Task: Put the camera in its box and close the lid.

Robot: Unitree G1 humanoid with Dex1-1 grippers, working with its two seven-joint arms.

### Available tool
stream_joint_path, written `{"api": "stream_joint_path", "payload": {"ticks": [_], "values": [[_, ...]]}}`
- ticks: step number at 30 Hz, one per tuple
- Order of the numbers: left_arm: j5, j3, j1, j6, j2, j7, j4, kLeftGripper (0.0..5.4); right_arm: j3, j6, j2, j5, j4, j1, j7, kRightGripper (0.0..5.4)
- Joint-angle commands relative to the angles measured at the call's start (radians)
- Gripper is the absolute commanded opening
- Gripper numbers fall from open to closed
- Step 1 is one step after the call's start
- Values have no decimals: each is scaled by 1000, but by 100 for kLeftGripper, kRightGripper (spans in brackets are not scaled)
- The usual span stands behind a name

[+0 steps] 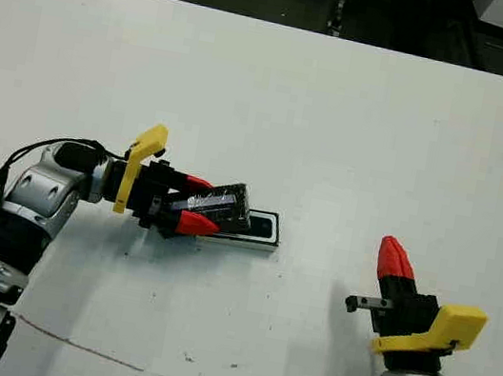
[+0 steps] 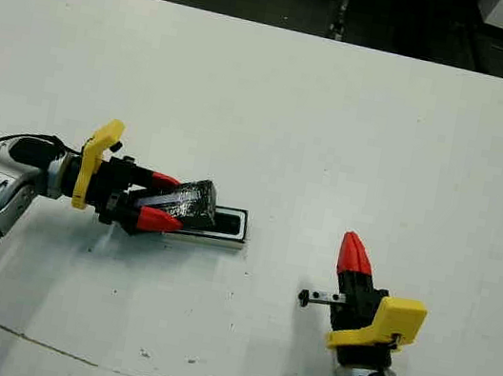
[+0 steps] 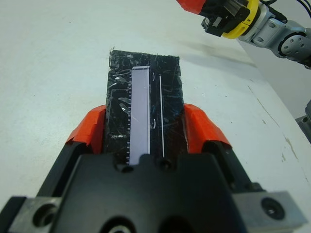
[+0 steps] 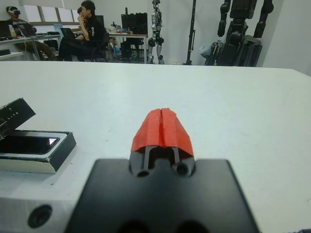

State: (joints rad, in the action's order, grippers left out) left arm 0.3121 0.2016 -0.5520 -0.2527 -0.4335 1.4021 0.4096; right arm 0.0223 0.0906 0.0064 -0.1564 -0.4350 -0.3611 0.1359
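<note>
My left pincer [image 1: 192,205] pinches the flat black crinkly lid [image 1: 221,205], tilted over the white-rimmed black box [image 1: 261,233] near the white table's [image 1: 341,116] middle. The glossy black camera [image 4: 24,144] already lies inside; closing remains. My right pincer [image 1: 397,256], pressed together, idles near the front edge.

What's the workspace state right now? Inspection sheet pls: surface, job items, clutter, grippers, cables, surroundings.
Surface: white table, thin dark scuff line near the front edge.
Job's things: small black-sided box with white rim open; glossy dark camera lying inside; flat black crinkly lid tilted above the box's left end.
Clutter: nothing seen.
Grippers: left gripper shut on the lid's long sides; right gripper shut, empty, apart from the box.
Cables: black cable looped at the left arm; another by the right wrist.
Surroundings: seated people at desks, standing robots beyond the table.
</note>
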Motion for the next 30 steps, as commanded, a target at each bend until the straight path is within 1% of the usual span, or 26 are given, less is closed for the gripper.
{"api": "stream_joint_path", "payload": {"ticks": [1,4,10,13,20,23,26,30], "values": [[-32,48,45,7,20,12,26,313,-6,-8,-7,-13,0,-6,0,0],[-34,52,46,26,23,14,31,313,-6,-1,-10,-12,3,-7,2,0],[-27,65,50,-10,30,14,29,313,-6,-17,-8,-18,-7,-10,-3,0],[-31,65,65,17,38,2,21,313,-6,-19,-9,-18,-7,-11,-3,0],[-49,80,113,24,53,-92,-54,313,-4,-15,-10,-4,-8,-13,-5,0],[-59,88,135,-9,56,-168,-107,313,-5,-8,-9,-5,-3,-12,-3,0],[-68,99,162,-107,49,-263,-203,313,-5,-7,-8,-11,-2,-12,-1,0],[-87,138,168,-187,21,-319,-303,313,-3,-7,-8,-6,-3,-13,-2,0]]}}
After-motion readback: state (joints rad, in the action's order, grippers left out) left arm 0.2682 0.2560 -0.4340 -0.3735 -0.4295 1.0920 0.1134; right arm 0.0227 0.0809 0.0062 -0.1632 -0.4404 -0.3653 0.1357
